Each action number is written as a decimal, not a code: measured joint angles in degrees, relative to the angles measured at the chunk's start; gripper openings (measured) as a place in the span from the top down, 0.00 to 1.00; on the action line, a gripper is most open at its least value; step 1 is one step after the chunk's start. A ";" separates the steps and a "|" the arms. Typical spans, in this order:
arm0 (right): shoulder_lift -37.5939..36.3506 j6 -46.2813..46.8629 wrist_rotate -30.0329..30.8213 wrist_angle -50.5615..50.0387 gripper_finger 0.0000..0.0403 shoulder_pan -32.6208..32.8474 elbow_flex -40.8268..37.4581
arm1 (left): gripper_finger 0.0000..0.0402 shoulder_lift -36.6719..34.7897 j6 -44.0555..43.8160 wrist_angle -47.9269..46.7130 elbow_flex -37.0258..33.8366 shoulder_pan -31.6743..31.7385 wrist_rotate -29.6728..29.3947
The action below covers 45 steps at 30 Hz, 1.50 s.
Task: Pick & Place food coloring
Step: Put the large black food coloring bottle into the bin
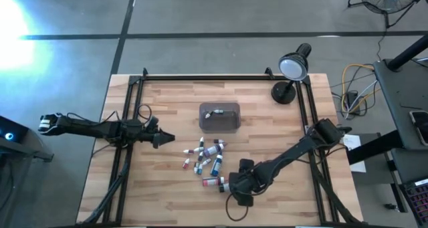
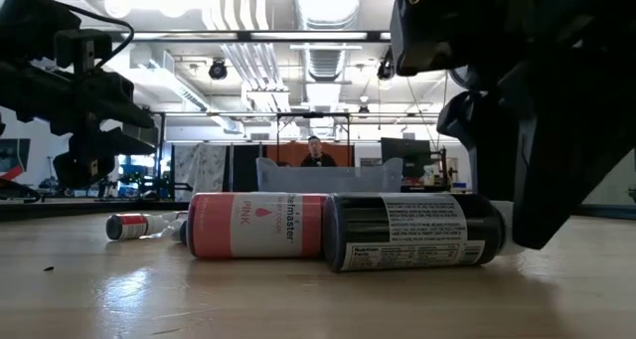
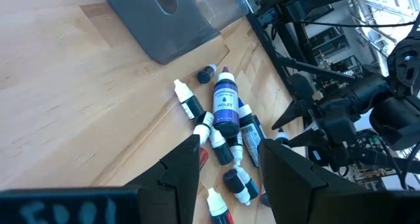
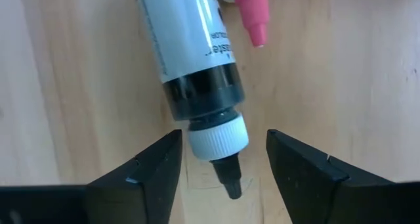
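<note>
Overhead view straight down, low view table-level — both share bottles point(image 1: 208, 158), wrists close.

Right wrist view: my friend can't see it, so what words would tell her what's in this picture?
A small dark dropper bottle with a white collar and black tip lies on the wooden table, its tip between the open fingers of the right end effector, which are not touching it. A pink bottle tip pokes in beside it.

Bottle pile point(image 1: 207, 158) beside tray point(image 1: 219, 118)
</note>
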 joint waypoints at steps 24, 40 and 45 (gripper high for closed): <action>-4.59 11.33 -15.32 -2.33 0.72 -0.61 0.80 | 0.67 0.00 -2.01 -0.70 0.00 0.00 -0.66; -15.59 47.32 -49.43 -31.61 0.72 -11.52 -1.42 | 0.67 -0.02 0.73 -0.39 0.02 0.00 -2.75; -15.64 40.39 -53.04 -47.48 0.73 -13.20 -1.83 | 0.67 0.00 1.49 -0.31 0.02 0.00 -2.93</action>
